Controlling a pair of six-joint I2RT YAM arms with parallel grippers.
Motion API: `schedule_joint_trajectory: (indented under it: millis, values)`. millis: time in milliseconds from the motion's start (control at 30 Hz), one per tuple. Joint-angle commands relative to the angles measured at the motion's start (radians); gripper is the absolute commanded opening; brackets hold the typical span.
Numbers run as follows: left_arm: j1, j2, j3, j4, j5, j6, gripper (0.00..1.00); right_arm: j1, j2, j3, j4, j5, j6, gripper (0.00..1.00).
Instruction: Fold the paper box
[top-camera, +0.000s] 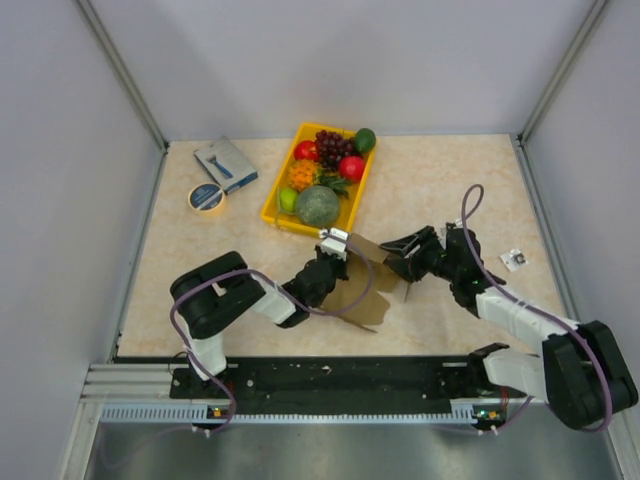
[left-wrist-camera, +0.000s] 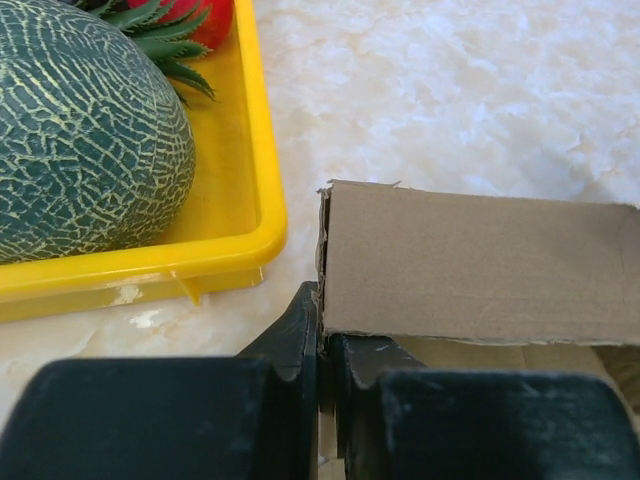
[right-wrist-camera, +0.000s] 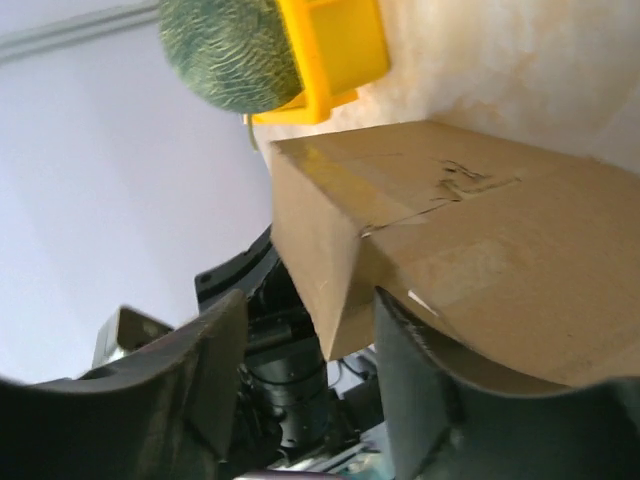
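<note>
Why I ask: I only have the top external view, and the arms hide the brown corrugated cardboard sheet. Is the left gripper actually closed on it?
Observer: Yes. The left wrist view shows the left gripper shut on the lower edge of an upright flap of the brown corrugated cardboard sheet.
Operator: And the right gripper?
Observer: The right gripper is open. Its fingers stand apart on either side of a folded corner and do not clamp it.
Operator: Is the flap touching the yellow plastic tray?
Observer: No. The yellow plastic tray sits beside the flap's end, with a strip of bare marbled table top between them.
</note>
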Motion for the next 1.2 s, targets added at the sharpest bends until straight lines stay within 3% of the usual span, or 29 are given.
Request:
schedule_joint_trajectory:
  millis: [0, 33, 100, 233, 300, 467, 567, 767, 867, 1167]
  values:
    - [0.001, -0.060, 0.048, -0.069, -0.019, -0.046, 0.00, 0.008, -0.136, 0.037, -0.058, -0.002, -0.309, 0.66]
    - [0.001, -0.072, 0.054, -0.139, -0.029, -0.057, 0.00, 0.008, -0.165, 0.068, -0.220, 0.013, -0.376, 0.70]
    - [0.001, -0.123, 0.045, -0.187, -0.044, -0.097, 0.00, 0.011, -0.257, 0.137, -0.348, 0.034, -0.568, 0.75]
    - [0.001, -0.226, 0.032, -0.339, -0.059, -0.166, 0.00, 0.031, -0.430, 0.143, -0.527, 0.053, -0.763, 0.76]
    - [0.001, -0.281, 0.064, -0.489, -0.073, -0.216, 0.00, 0.092, -0.517, 0.138, -0.615, 0.090, -0.826, 0.74]
    - [0.001, -0.375, 0.167, -0.774, -0.088, -0.330, 0.00, 0.384, -0.587, 0.180, -0.700, 0.353, -0.776, 0.56]
    - [0.001, -0.396, 0.212, -0.897, -0.101, -0.384, 0.00, 0.452, -0.549, 0.200, -0.714, 0.485, -0.773, 0.50]
    - [0.001, -0.451, 0.198, -0.942, -0.099, -0.410, 0.00, 0.456, -0.501, 0.229, -0.766, 0.649, -0.661, 0.49]
    - [0.001, -0.473, 0.178, -0.933, -0.081, -0.442, 0.00, 0.456, -0.451, 0.241, -0.720, 0.651, -0.605, 0.40]
    - [0.000, -0.476, 0.197, -0.937, -0.043, -0.453, 0.00, 0.465, -0.306, 0.326, -0.716, 0.719, -0.627, 0.41]
